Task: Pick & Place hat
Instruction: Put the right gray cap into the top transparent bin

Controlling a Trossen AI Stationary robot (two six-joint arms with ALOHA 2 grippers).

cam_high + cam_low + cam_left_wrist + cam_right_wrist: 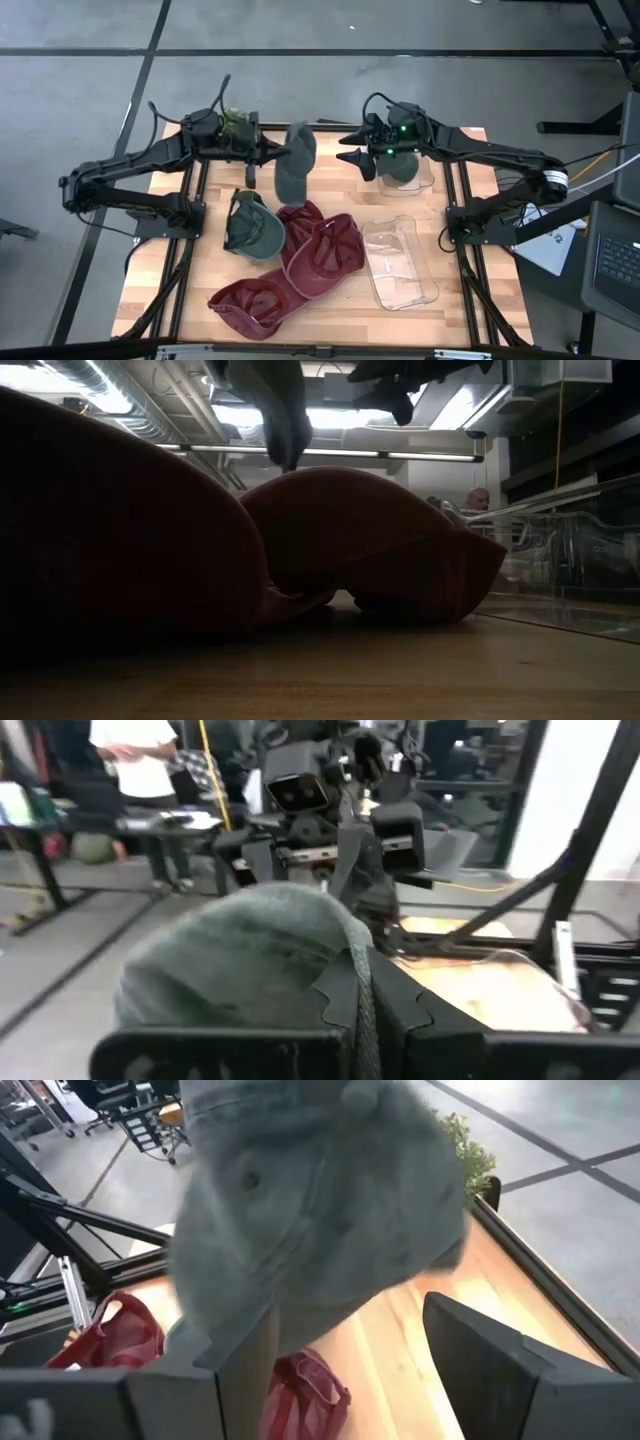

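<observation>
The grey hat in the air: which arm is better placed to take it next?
Right. The left gripper holds the grey hat up, and the open right gripper faces it closely.

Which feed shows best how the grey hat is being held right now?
The high view: the grey hat hangs from the shut left gripper, with the open right gripper just beside it. The wrist views show only part of it close up. The low view catches just its lower edge overhead.

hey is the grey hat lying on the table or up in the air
In the air: the left gripper, shut on the grey hat, holds it hanging above the table.
</observation>
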